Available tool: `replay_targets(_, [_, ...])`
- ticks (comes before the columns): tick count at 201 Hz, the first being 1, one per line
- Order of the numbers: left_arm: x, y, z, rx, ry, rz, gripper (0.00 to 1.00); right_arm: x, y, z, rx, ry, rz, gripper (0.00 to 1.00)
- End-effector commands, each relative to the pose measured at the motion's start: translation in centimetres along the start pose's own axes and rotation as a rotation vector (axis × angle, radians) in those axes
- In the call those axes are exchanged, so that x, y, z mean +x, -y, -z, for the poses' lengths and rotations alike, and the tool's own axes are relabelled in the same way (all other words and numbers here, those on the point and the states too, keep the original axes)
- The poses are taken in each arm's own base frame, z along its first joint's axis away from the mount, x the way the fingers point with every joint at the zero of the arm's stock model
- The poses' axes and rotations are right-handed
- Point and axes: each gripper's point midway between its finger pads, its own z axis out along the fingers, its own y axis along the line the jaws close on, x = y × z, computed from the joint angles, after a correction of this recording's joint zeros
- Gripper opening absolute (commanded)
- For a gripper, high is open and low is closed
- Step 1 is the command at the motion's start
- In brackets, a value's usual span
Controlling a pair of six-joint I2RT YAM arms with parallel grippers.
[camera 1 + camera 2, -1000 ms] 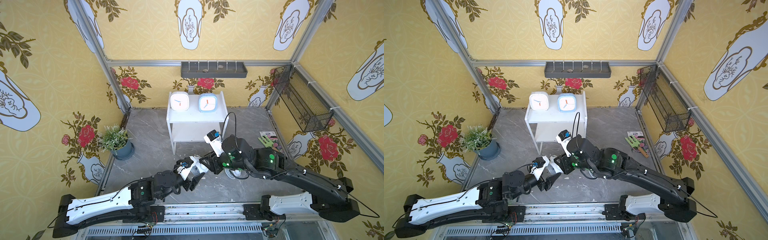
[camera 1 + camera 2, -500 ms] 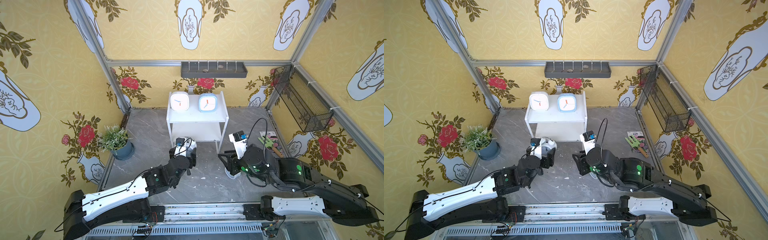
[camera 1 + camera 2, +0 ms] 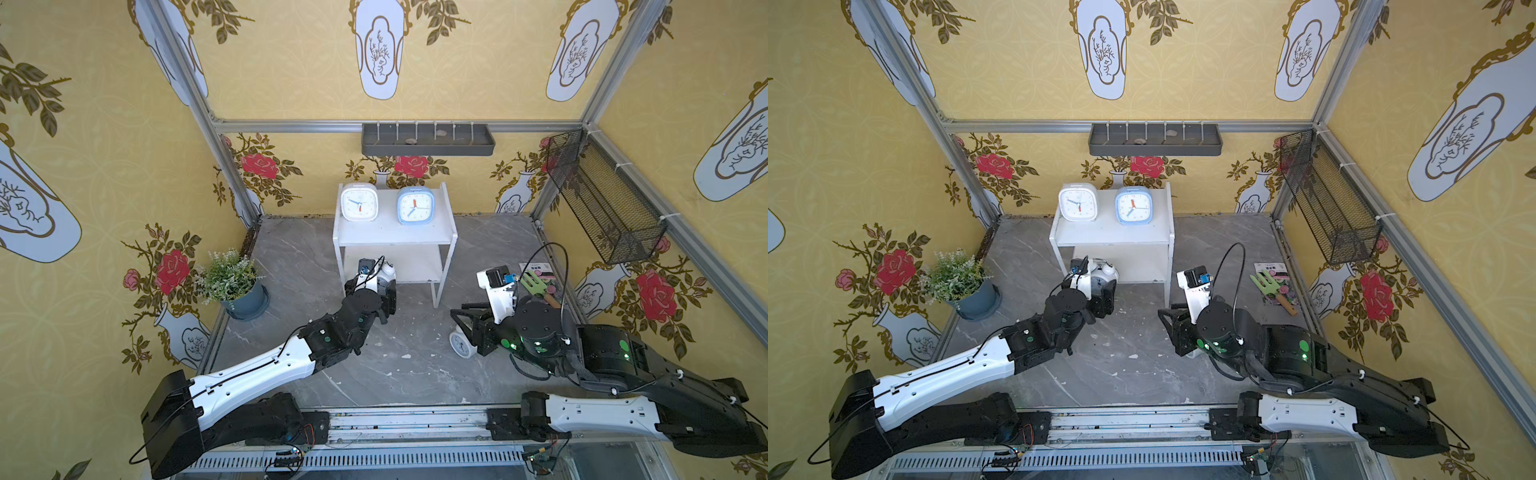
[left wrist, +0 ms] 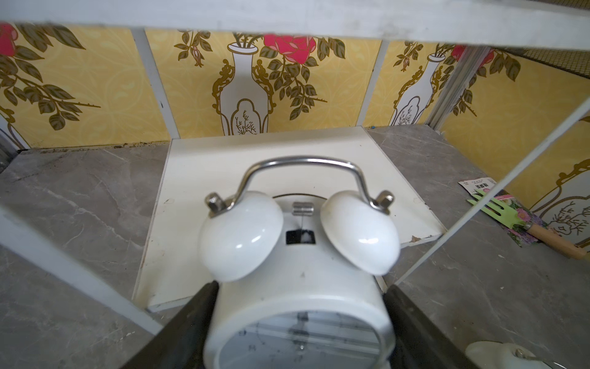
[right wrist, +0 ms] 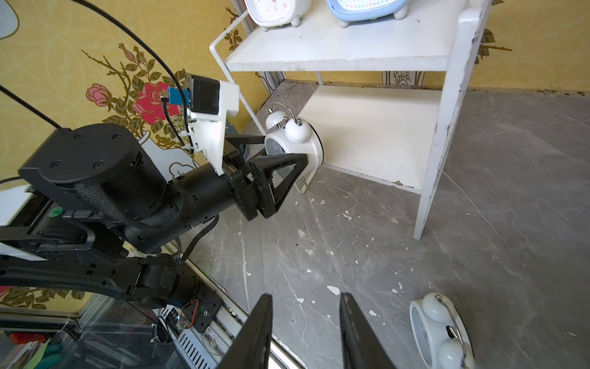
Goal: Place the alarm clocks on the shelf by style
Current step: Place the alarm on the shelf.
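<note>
yellow floral walls (image 3: pixel 291 62) — grey marbled floor (image 3: pixel 415 382)

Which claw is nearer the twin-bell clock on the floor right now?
Right. The right claw hangs open just beside that floor clock; the left claw is at the shelf, gripping the other twin-bell clock.

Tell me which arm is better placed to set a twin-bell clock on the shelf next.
Left. The left gripper is shut on a twin-bell clock at the front of the shelf. The right gripper is open; the other clock is on the floor.
</note>
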Motion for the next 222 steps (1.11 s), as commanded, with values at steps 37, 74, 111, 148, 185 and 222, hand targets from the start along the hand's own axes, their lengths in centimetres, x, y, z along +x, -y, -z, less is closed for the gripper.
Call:
replay_targets(37, [-1.3, -1.0, -1.1, -0.018, 0.074, 0.003, 0.62, -1.0, -1.0, 0.2, -0.045, 0.034, 0.002, 0.36])
replay_targets(74, [-0.9, -1.5, -1.5, -0.039, 0.080, 0.002, 0.62, -0.9, -1.2, 0.0, -0.053, 0.032, 0.012, 0.36])
replay_targets(111, [-1.6, -2.1, -1.7, -0.072, 0.122, -0.007, 0.63, -1.0, -1.5, -0.1, -0.064, 0.040, 0.019, 0.36])
replay_targets(148, [-2.2, -2.1, -2.6, -0.078, 0.125, -0.017, 0.63, -1.1, -1.8, -0.1, -0.079, 0.041, 0.021, 0.36])
replay_targets(185, [-2.2, -2.2, -3.2, -0.090, 0.125, -0.018, 0.63, -1.1, -1.8, 0.0, -0.084, 0.039, 0.019, 0.36])
replay_targets(222, [-2.0, -2.6, -3.6, -0.117, 0.124, -0.014, 0.64, -1.1, -2.0, 0.0, -0.092, 0.037, 0.023, 0.36])
